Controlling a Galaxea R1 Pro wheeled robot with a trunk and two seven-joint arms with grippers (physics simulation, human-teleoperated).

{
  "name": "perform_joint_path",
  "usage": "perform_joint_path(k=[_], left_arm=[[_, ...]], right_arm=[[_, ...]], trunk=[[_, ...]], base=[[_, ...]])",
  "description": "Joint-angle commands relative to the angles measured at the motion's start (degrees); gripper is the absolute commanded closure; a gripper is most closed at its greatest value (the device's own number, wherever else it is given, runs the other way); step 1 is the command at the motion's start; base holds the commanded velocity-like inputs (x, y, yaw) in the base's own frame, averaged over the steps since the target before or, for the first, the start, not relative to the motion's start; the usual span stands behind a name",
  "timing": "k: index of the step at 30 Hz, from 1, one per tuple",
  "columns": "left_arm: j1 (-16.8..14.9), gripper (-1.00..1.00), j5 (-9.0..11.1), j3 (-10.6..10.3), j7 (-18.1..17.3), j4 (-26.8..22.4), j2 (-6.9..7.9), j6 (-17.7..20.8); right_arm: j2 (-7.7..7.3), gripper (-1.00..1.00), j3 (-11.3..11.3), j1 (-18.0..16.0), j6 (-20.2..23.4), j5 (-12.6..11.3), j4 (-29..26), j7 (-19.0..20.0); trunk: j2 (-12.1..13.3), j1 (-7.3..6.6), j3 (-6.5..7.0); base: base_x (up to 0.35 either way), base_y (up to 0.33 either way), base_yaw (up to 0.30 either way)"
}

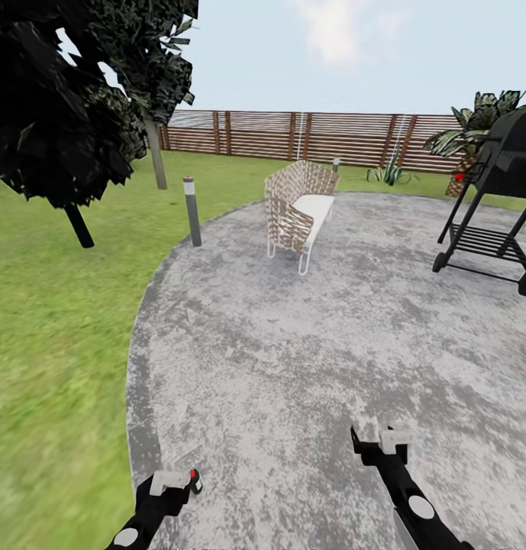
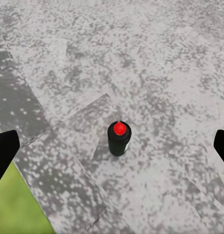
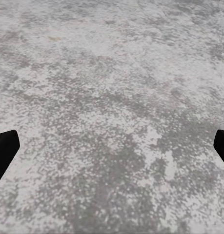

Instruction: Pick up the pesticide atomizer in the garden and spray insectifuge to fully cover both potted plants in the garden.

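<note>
While left hand point(image 1: 173, 483) is open above atomizer point(image 2: 119, 138), right hand point(image 1: 382, 441) empty

The patio point(image 1: 308, 359) looks like rough, mottled grey stone, matt throughout, and the fence point(image 1: 324, 137) like brown slatted wood. The chair point(image 1: 297, 206) shows a woven wicker shell on a thin white frame, while the grill point(image 1: 499, 198) looks like matt black metal. The pesticide atomizer point(image 2: 119, 139) has a dark, faintly glossy plastic-looking body with a bright red spot.
</note>
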Motion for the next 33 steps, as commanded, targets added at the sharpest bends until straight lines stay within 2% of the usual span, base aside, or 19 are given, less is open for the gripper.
perform_joint_path(k=[1,23,33], left_arm=[[0.0,-1.0,-0.3,0.0,0.0,0.0,0.05,-0.2],[0.0,-1.0,-0.4,-0.1,0.0,0.0,0.02,-0.6],[-0.1,-1.0,-0.2,0.2,0.1,-0.1,0.27,-0.9]], right_arm=[[0.0,-1.0,0.0,0.0,-0.2,0.0,0.0,-0.1],[0.0,-1.0,0.0,0.0,-0.2,0.0,0.0,-0.1],[0.0,-1.0,0.0,0.0,-0.2,0.0,0.0,-0.2]], trunk=[[-0.4,0.22,-0.32],[-9.3,5.05,-6.13],[-13.3,7.24,-8.15]], base=[[0.0,0.0,-0.06],[0.0,0.0,-0.131],[0.0,0.0,-0.032]])
